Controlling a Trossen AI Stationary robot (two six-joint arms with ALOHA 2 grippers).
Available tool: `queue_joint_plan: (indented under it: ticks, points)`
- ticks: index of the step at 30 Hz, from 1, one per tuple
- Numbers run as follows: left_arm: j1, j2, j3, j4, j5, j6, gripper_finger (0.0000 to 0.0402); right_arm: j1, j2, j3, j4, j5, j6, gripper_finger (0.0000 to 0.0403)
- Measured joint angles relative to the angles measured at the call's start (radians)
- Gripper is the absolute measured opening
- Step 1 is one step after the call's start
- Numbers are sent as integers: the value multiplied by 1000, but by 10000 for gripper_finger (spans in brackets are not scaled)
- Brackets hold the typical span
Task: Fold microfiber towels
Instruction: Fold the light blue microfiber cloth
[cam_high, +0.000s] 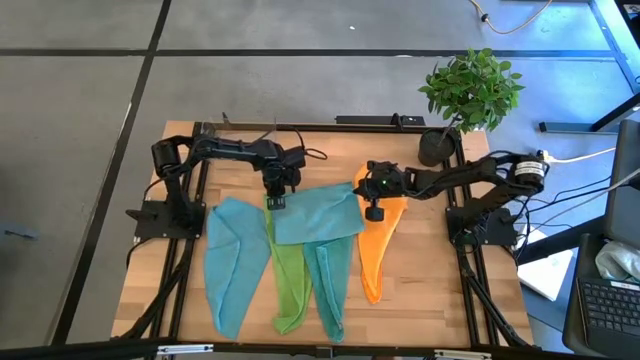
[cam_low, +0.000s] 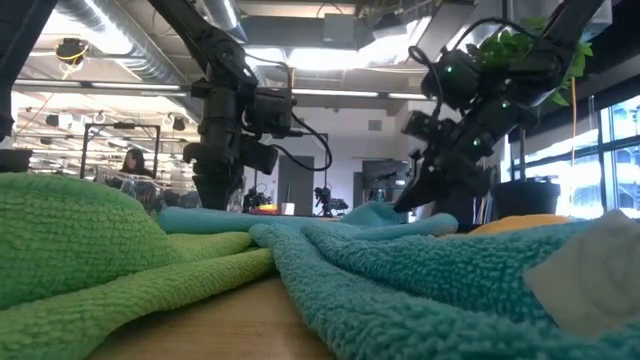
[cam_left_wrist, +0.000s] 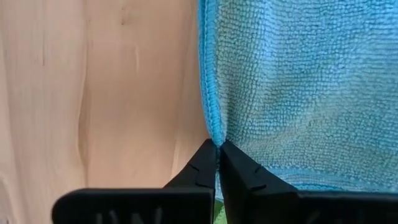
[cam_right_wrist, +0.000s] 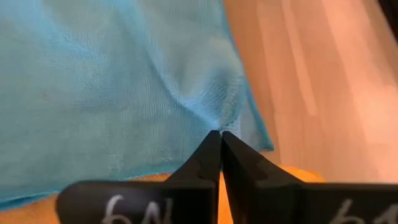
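Towels all unfolded: both grippers, left (cam_left_wrist: 217, 144) and right (cam_right_wrist: 220, 135), pinched shut on corners of the spread blue towel (cam_high: 315, 212); four other towels (cam_high: 228, 260) untouched.

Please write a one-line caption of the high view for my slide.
Both grippers, left and right, pinch opposite corners of a light blue towel spread over other towels on the wooden table.

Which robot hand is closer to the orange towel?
The right one. The right gripper hovers right over the orange towel's top end, pinching a light blue towel corner. The left gripper pinches the opposite corner, over the green towel's top end.
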Motion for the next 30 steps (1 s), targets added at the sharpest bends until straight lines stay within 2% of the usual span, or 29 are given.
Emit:
queue_joint_plan:
  ticks: [8, 21, 25, 30]
  points:
    - [-2, 0, 1, -18, -81, -41, 2, 0, 13, 0, 38, 12, -20, 11]
    - [-21, 0, 10, -76, -42, -82, 13, -1, 12, 0, 97, 32, -60, 4]
    - [-32, -1, 58, -124, -43, -104, 7, -1, 12, 0, 119, 28, -88, 4]
    - [-54, -2, 137, -167, -93, -125, 1, 1, 12, 0, 121, 26, -110, 5]
